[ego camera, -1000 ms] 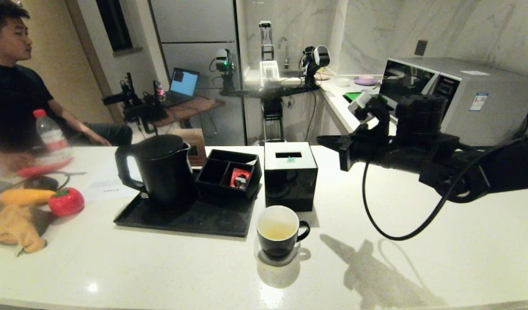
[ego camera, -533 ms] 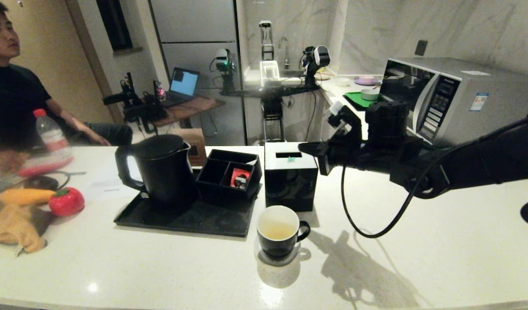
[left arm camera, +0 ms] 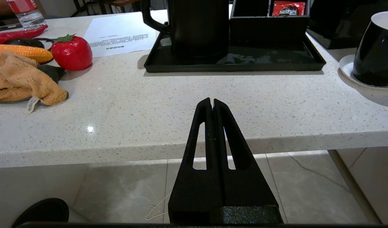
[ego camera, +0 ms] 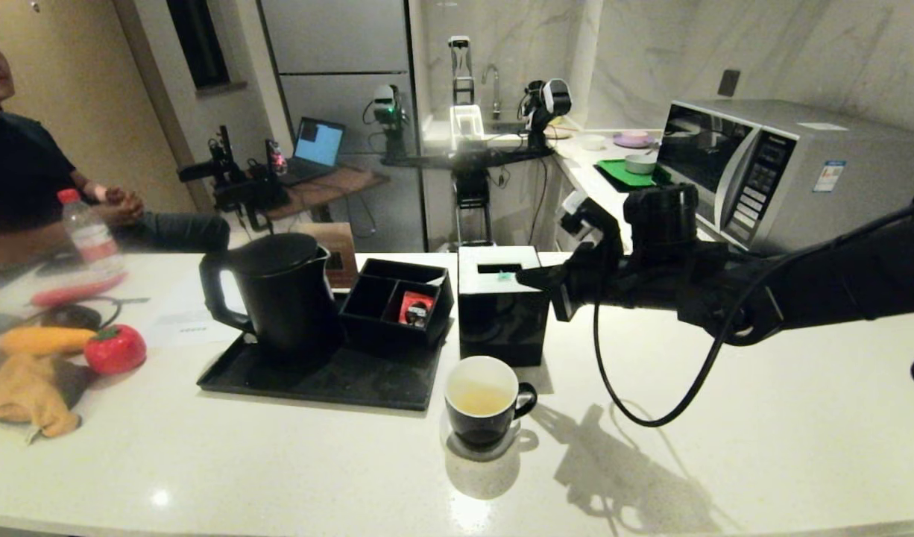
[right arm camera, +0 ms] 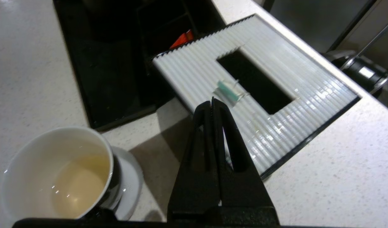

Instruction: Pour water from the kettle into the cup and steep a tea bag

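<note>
The matte black kettle (ego camera: 278,294) stands on a black tray (ego camera: 315,384), handle to the left. The black cup (ego camera: 481,399) sits on a white coaster in front of the glossy cube box (ego camera: 502,313); pale yellowish water (right arm camera: 77,183) lies in its bottom. A small tag on a thin string (right arm camera: 228,90) rests on the box's white top beside the slot; the tea bag's pouch is hidden. My right gripper (ego camera: 522,277) is shut and empty, its tips just short of that tag, above the box's near edge. My left gripper (left arm camera: 212,100) is shut, parked low before the counter's front edge.
A black divided holder (ego camera: 397,298) on the tray holds a red packet (ego camera: 414,307). At the left lie a red tomato (ego camera: 115,348), corn (ego camera: 43,339), a tan cloth (ego camera: 24,395) and a water bottle (ego camera: 88,235). A person (ego camera: 24,179) sits beyond. A microwave (ego camera: 785,164) stands at the right.
My right arm has swung left and slightly down, bringing its shut tips from right of the box to its top edge. The person has leaned away to the left.
</note>
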Motion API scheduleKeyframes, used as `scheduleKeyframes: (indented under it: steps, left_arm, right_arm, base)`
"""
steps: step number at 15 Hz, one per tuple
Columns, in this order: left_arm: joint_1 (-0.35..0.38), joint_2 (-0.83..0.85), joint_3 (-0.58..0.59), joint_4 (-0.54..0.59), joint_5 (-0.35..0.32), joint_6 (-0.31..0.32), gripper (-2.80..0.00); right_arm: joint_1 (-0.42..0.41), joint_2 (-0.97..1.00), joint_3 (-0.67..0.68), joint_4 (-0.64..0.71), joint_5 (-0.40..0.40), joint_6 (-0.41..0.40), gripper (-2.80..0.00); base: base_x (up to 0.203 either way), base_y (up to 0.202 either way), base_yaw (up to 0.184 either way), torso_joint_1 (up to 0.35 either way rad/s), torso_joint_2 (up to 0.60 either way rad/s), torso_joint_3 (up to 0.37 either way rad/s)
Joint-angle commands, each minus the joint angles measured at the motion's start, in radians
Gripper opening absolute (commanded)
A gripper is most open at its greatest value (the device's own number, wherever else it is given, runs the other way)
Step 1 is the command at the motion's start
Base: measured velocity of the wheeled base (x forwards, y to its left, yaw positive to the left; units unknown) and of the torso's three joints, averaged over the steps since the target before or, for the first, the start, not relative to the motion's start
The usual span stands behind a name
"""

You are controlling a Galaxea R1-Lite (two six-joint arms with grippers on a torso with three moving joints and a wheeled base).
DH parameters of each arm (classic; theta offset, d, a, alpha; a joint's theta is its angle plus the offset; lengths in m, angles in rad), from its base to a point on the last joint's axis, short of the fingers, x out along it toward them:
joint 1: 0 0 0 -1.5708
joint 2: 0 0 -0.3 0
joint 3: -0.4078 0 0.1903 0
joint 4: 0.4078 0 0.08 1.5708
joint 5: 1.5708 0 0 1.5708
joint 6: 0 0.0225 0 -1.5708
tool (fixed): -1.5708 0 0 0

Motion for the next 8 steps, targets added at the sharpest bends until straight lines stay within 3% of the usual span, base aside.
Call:
scheduleKeyframes:
  steps: [1, 8]
  left_arm:
    - [0.000, 0.000, 0.000, 0.000, -0.001, 0.000, -2.80]
    - [0.000, 0.000, 0.000, 0.000, 0.001, 0.000, -2.80]
  right_arm:
    - [0.006, -0.012, -0.005, 0.004, 0.004, -0.003, -2.80]
    - [0.013, 0.014, -0.008, -0.001, 0.001, -0.002, -2.80]
  base:
    - [0.000, 0.000, 0.000, 0.000, 0.00, 0.000]
    - [0.000, 0.000, 0.000, 0.000, 0.00, 0.000]
